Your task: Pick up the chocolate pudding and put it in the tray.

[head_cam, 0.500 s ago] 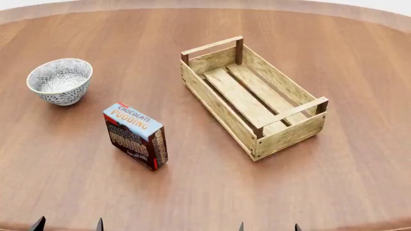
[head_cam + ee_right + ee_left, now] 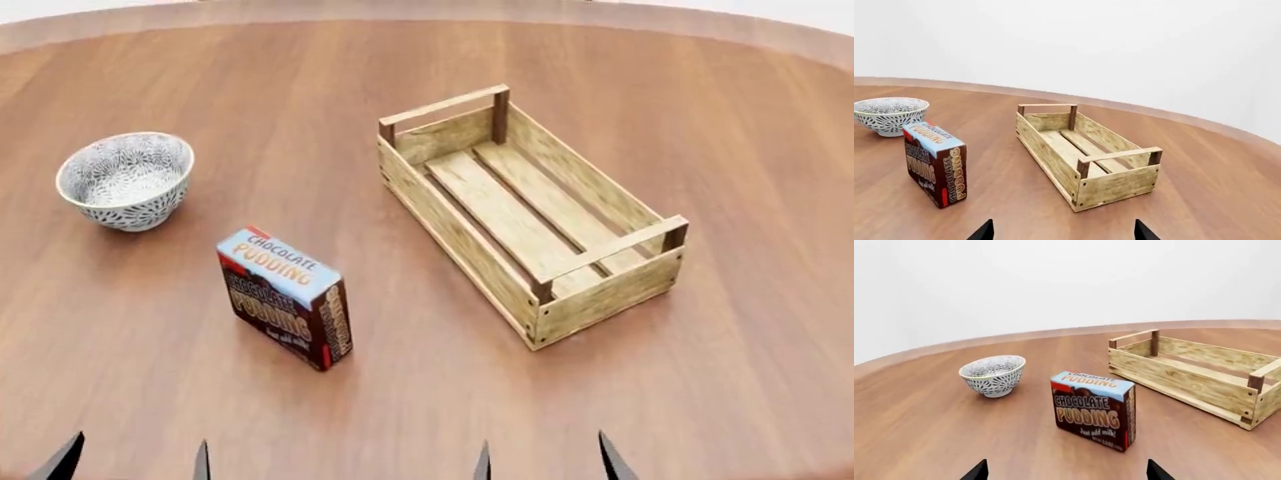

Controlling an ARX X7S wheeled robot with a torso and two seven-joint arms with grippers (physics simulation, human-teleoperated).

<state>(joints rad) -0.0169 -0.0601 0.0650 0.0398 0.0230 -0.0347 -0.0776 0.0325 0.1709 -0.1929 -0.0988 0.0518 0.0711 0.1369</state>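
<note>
The chocolate pudding (image 2: 283,297) is a small carton with a light-blue top and dark brown sides. It stands upright on the wooden table, left of centre in the head view. The tray (image 2: 447,232), a long light-wood slatted crate, lies to its right with nothing in it. Both also show in the left wrist view, pudding (image 2: 1093,410) and tray (image 2: 1181,385), and in the right wrist view, pudding (image 2: 935,163) and tray (image 2: 1047,155). My left gripper (image 2: 134,462) and right gripper (image 2: 547,465) are open at the near edge, well short of both. Only their fingertips show.
A grey-white patterned bowl (image 2: 126,180) stands at the left, beyond the pudding, and shows as the bowl (image 2: 993,375) in the left wrist view. The round table's far edge (image 2: 427,10) curves across the back, with a white wall behind it.
The fingertips of both grippers reach a little further into the head view. The carton, tray and bowl sit slightly lower in that view and have not moved on the table.
</note>
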